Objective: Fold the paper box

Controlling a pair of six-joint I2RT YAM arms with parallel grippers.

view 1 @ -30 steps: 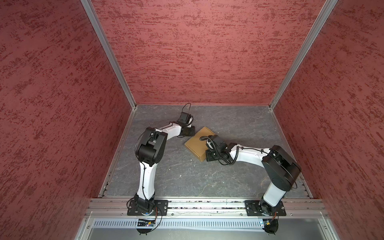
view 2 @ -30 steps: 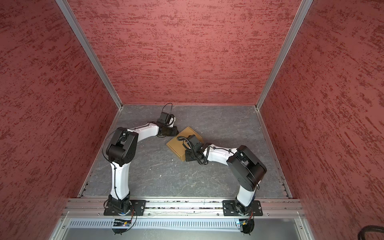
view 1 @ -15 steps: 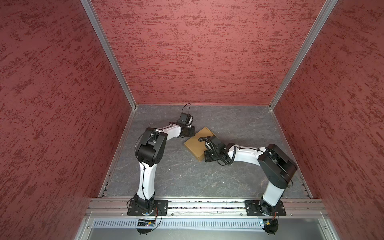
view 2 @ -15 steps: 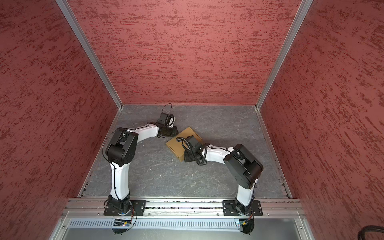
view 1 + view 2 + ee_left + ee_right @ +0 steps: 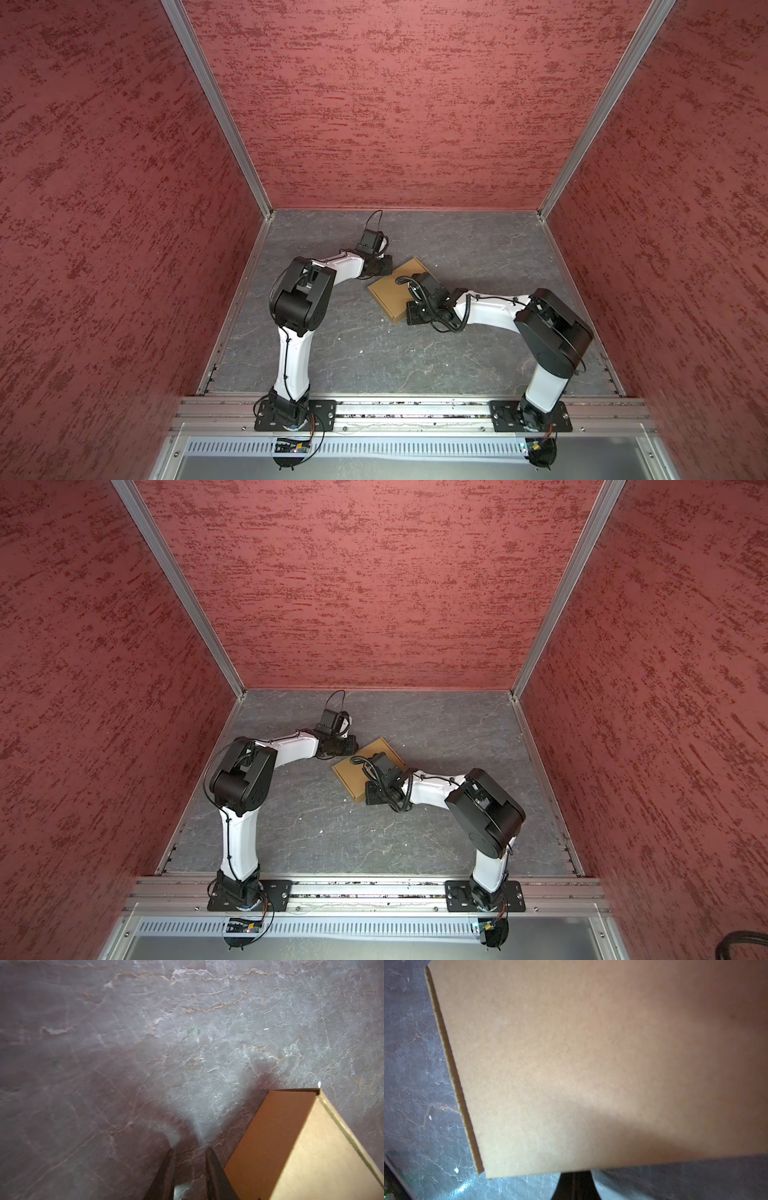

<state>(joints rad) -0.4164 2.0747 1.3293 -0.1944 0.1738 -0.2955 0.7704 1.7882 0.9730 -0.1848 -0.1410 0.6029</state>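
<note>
Left hand [image 5: 381, 266] is sitting just off the 11 o'clock side of the paper box [image 5: 392, 291] in both top views, mid-worktop [image 5: 353, 353], while the right hand [image 5: 414, 312] is parking over its 5 o'clock edge.

Left wrist view: fingers [image 5: 213, 1161] are standing slightly apart, gripping nothing, box [image 5: 291, 1147] right alongside.

Right wrist view: right hand [image 5: 575, 1181] is looking pinched together and empty at the lid's rim.

I'd be keeping the lid pressed flat and nudging squarely from the side.

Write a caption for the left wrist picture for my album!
Left jaws, a little apart and empty, beside the closed paper box on the grey table.
</note>
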